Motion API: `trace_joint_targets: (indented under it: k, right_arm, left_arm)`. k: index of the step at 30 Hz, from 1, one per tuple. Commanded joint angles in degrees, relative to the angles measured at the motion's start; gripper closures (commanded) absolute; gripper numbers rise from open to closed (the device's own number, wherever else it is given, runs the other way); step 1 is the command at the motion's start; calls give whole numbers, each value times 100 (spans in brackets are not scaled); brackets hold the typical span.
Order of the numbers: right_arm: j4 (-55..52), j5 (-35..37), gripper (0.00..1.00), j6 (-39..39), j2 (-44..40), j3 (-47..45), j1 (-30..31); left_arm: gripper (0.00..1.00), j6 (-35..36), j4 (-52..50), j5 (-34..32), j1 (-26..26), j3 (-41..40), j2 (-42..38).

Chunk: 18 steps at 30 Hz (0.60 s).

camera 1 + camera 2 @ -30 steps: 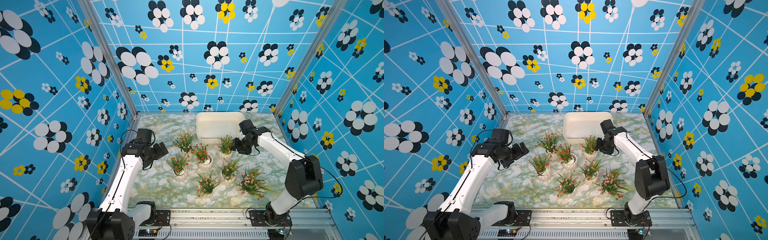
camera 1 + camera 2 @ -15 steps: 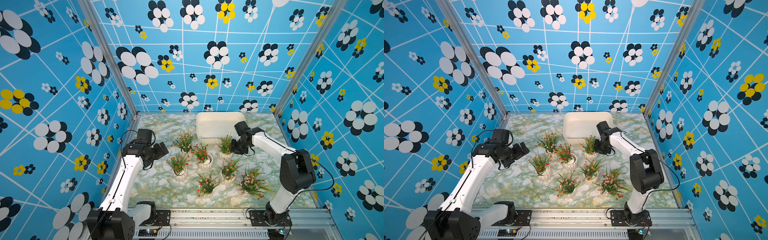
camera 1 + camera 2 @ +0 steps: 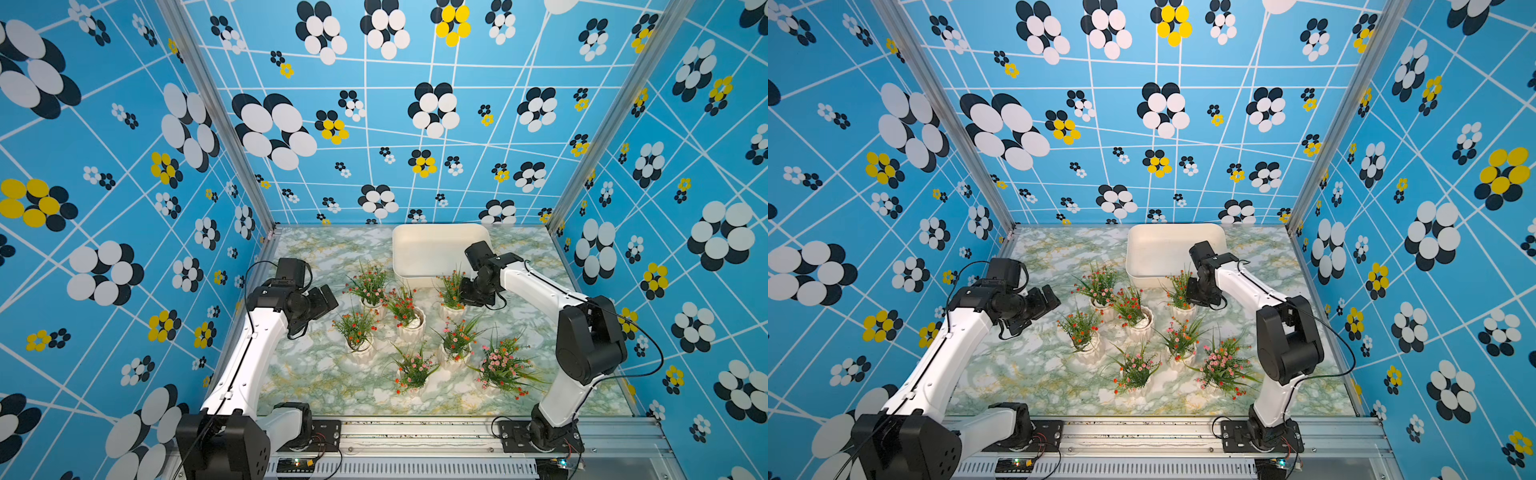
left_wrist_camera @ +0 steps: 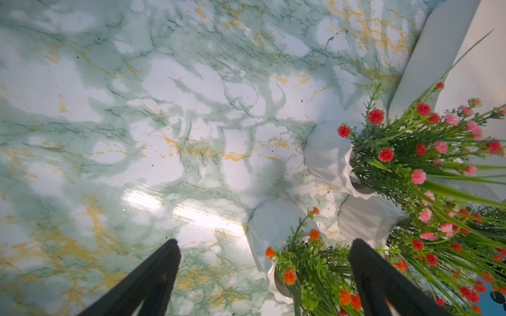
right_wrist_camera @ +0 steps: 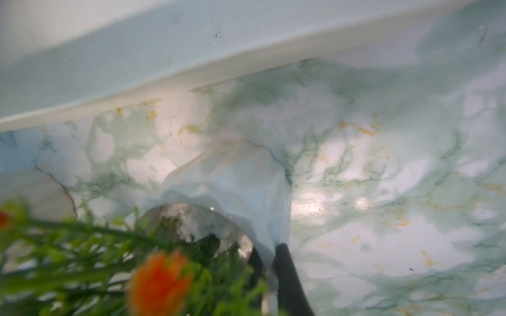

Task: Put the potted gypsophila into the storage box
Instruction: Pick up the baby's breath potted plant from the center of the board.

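Right jaws newly clamped on pot [image 5: 232, 180] rim, white, ribbed, orange-flowered

- The storage box [image 3: 432, 253] is open on top, and its inside is free.
- Just in front of the storage box, seven potted gypsophila [image 3: 409, 320] crowd the bench [image 3: 316, 257], with leaves meshing and tight gaps.
- The right hand [image 3: 465, 293] and the right arm [image 3: 536, 286] bar the box's front right corner.
- Left of the box, bare bench reaches to the left hand [image 3: 328, 297].
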Motion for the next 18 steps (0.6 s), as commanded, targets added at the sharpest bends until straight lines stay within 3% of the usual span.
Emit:
trace_joint_targets:
  k: [1,11,18]
  right_arm:
    - [-264,264,100,-91,27,269,67]
    - [-1064,426,100,-502,-220,1111,70]
    - [-2046,183,100,-960,-43,2590,-7]
  left_arm:
    - [1,23,74,72,-44,-77,99]
    - [1,64,42,58,-47,55,142]
    - [1,55,-1,50,-39,74,107]
